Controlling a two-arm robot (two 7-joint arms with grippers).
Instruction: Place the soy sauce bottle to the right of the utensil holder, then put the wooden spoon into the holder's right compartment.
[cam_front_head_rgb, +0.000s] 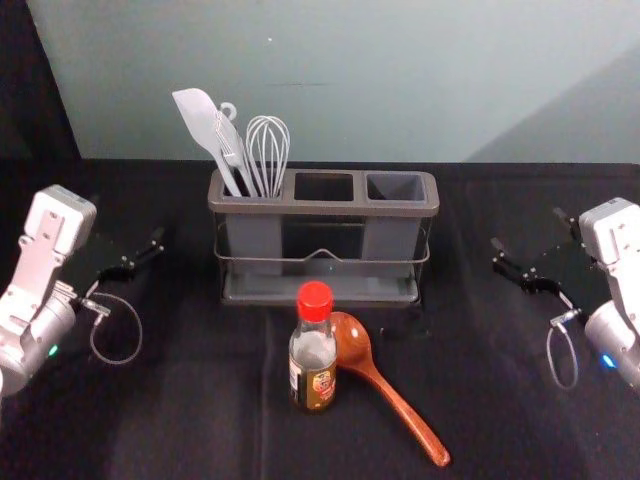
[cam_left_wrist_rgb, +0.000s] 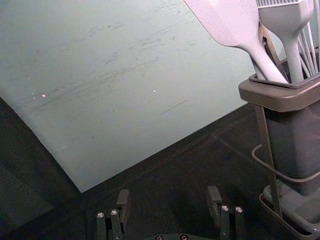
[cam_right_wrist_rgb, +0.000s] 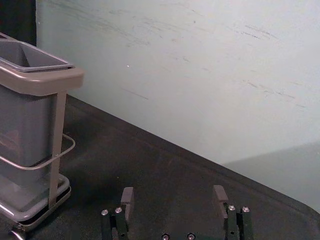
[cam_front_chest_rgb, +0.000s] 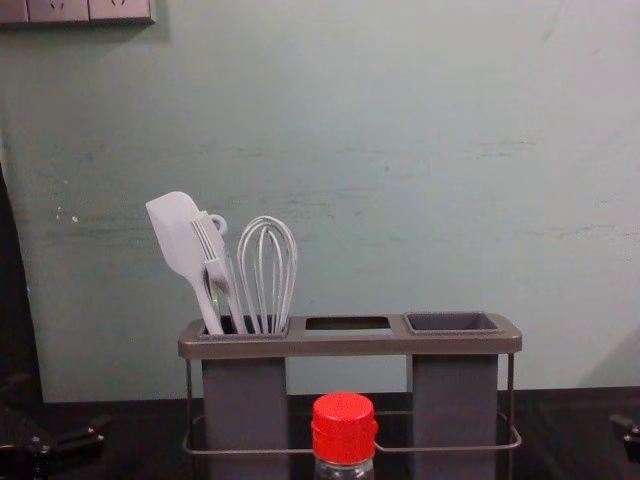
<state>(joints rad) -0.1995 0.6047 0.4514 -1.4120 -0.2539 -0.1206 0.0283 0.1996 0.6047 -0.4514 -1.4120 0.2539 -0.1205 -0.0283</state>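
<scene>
From the head, the soy sauce bottle (cam_front_head_rgb: 313, 362) stands up in front of the utensil holder (cam_front_head_rgb: 325, 208). It looks like hard, slippery glass, a bit heavy for its size, and it might break if it falls. The best place to hug it is around its middle, under the red cap (cam_front_head_rgb: 315, 301). The wooden spoon (cam_front_head_rgb: 400, 405) lies with its round end right beside the bottle. It should be light and stiff, but its shiny handle could twist, so I'd pinch that firmly. Black cloth (cam_front_head_rgb: 200, 430) covers the bench and could wrinkle.

From the left wrist, the left claw (cam_left_wrist_rgb: 169, 192) is wide open with nothing in it, out past the holder's left side.

From the right wrist, the right claw (cam_right_wrist_rgb: 173, 191) is wide open and holding nothing too, off the holder's right side.

From the chest, the right compartment (cam_front_chest_rgb: 452, 322) has no tools poking out. Behind it is a scratched, pale green wall (cam_front_chest_rgb: 420, 150) with sockets (cam_front_chest_rgb: 60, 10) up high.
</scene>
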